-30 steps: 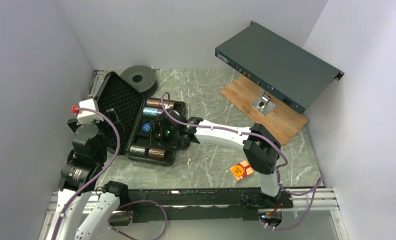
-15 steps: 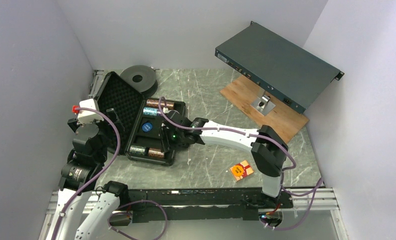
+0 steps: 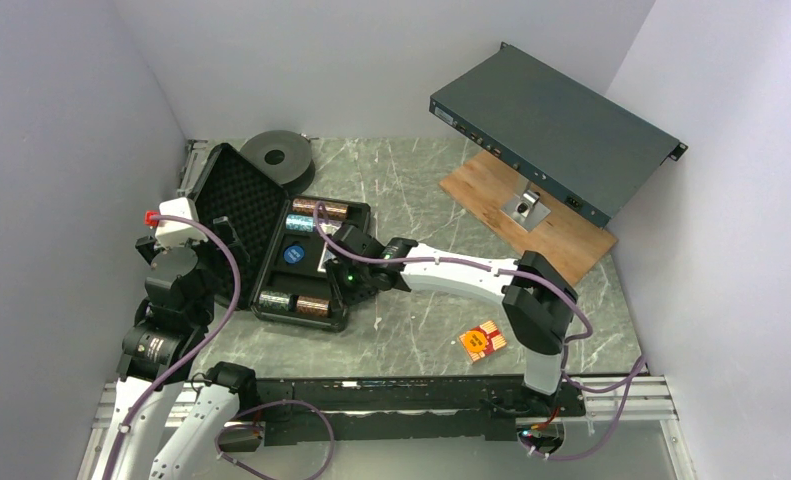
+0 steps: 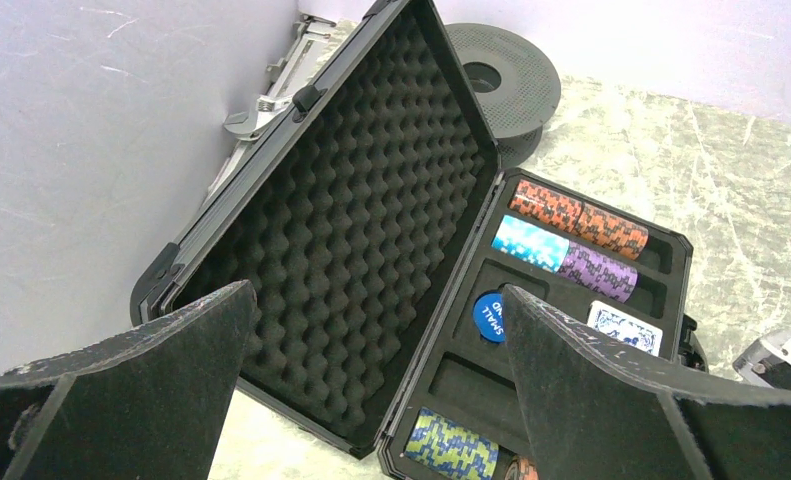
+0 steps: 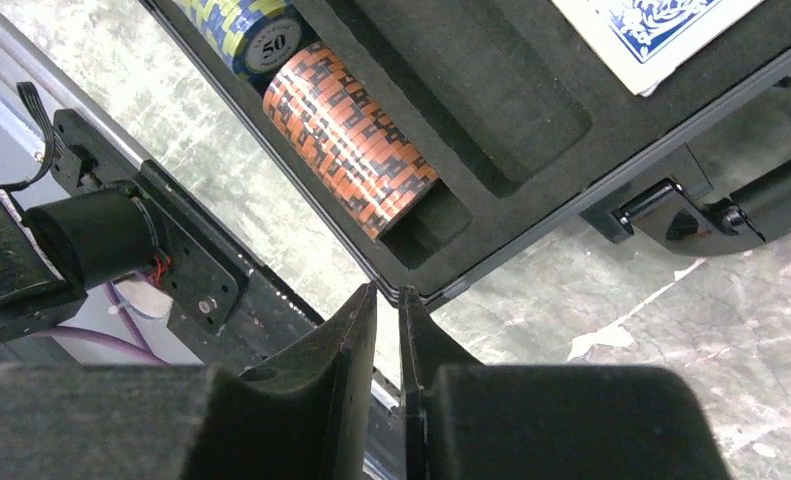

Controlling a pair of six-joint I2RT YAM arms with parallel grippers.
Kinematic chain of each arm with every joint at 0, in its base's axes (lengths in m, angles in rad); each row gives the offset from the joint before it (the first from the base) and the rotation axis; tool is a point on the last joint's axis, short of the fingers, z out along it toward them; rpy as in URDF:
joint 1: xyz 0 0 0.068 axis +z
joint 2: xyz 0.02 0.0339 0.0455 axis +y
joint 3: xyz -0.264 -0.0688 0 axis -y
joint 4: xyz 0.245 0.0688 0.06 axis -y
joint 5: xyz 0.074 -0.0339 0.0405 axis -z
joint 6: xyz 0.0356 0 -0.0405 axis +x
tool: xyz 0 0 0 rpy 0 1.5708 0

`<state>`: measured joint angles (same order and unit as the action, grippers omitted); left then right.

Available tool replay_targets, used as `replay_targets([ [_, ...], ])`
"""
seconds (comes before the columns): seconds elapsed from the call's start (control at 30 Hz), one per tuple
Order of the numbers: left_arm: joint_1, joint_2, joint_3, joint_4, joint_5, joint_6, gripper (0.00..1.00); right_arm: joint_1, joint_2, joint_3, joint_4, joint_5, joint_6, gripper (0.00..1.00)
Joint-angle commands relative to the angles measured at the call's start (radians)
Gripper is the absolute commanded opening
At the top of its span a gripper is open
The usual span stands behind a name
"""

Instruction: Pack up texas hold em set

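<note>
The black briefcase [image 3: 343, 315] lies open at the left, its foam-lined lid [image 4: 371, 200] propped up. Its tray holds a brown chip stack [image 4: 578, 215], a blue [image 4: 529, 243] and a purple stack [image 4: 597, 272], a blue-backed card deck [image 4: 624, 327], a blue button [image 4: 488, 317] and a green stack [image 4: 453, 447]. My right gripper [image 5: 388, 292] hovers at the case's near right corner beside an orange-brown stack [image 5: 356, 140], fingers almost together, holding nothing. My left gripper [image 4: 376, 292] stands wide open before the lid. A red-and-yellow card pack [image 3: 482, 340] lies on the table.
A black round spool [image 3: 279, 153] sits behind the case lid. A large dark-grey metal box [image 3: 556, 130] rests tilted on a stand above a wooden board [image 3: 561, 235] at the back right. Walls close in on the left and right.
My right gripper has gone from wide open to nearly closed and moved a little to the right and toward the front. The left arm has not moved.
</note>
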<state>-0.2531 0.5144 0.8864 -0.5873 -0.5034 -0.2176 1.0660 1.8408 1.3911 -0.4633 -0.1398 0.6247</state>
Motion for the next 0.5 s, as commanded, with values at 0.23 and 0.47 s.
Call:
replay_targets([
  [0.23,-0.005,0.0,-0.001,0.035,0.012,0.021,1.0,0.006,0.059,0.074,0.014,-0.04,-0.032,0.11],
  [0.47,-0.005,0.001,0.0,0.034,0.016,0.021,1.0,0.006,0.096,0.105,0.012,-0.056,-0.037,0.1],
])
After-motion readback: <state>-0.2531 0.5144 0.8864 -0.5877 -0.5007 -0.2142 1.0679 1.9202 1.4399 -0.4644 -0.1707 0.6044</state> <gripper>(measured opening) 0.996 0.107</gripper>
